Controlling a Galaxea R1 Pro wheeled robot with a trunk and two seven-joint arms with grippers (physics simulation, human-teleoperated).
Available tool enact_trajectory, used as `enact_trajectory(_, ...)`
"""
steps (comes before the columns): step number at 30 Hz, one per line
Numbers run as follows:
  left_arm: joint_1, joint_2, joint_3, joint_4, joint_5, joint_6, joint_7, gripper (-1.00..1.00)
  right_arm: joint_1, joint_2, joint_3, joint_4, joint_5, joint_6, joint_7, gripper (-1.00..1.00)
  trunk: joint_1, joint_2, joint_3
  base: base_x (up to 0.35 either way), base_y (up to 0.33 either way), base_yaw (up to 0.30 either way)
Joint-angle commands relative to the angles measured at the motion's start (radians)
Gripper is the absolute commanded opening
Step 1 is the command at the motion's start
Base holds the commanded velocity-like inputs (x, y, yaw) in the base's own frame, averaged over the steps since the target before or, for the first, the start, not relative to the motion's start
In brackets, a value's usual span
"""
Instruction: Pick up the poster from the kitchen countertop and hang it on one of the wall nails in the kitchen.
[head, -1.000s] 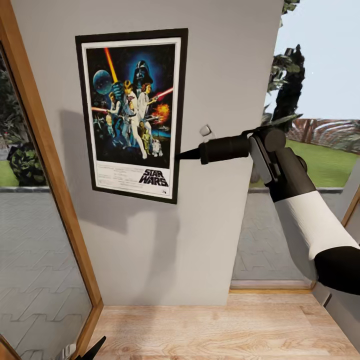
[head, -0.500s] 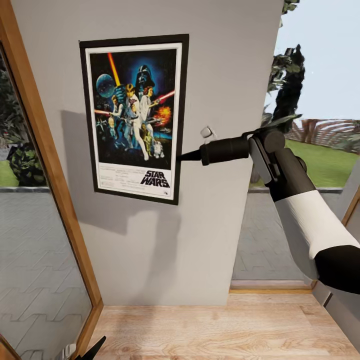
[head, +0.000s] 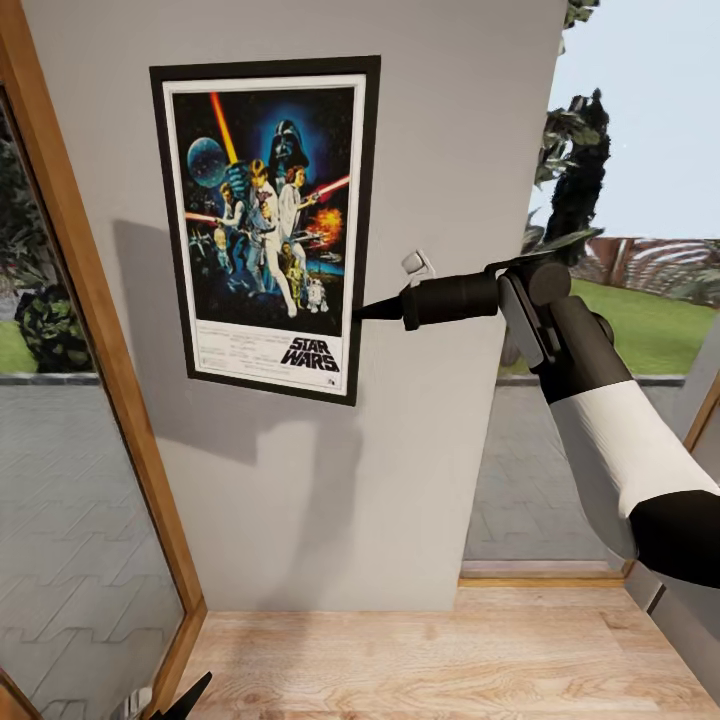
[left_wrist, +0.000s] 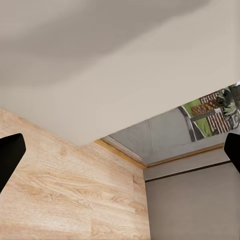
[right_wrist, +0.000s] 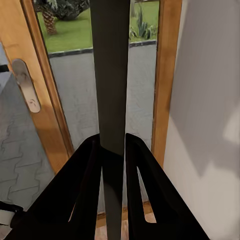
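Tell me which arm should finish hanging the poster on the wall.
Right. The right gripper already pinches the poster by its edge in front of the wall; the left gripper is open, pointing at the floor.

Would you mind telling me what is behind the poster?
The pale grey wall lies behind the poster, which the right hand pinches by its edge. Any nail behind it is covered, so I cannot see one.

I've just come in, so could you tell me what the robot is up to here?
The right gripper is clamped on the right edge of the poster, holding it upright in front of the grey wall beside a wood-framed glass door. The left gripper hangs open, low over the wooden floor. No nail is discernible.
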Motion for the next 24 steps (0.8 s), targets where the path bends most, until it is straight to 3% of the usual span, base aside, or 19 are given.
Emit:
enact_trajectory(1, 0.0, 0.0, -0.008, 0.0, 0.006, -0.008, -0.001, 1.0, -0.001, -0.001, 0.002, 0.0, -0.006, 0.007, 0.001, -1.0, 0.0, -0.001, 0.0, 0.0, 0.0, 0.0)
enact_trajectory(9, 0.0, 0.0, -0.008, 0.0, 0.006, -0.008, -0.001, 1.0, -0.001, -0.001, 0.002, 0.0, -0.006, 0.006, 0.001, -1.0, 0.0, -0.001, 0.0, 0.054, 0.0, 0.0)
enact_trajectory(24, 0.0, 0.0, -0.008, 0.0, 0.006, -0.008, -0.001, 1.0, -0.001, -0.001, 0.002, -0.001, -0.006, 0.005, 0.001, -1.0, 0.0, -0.001, 0.0, 0.315, 0.0, 0.0)
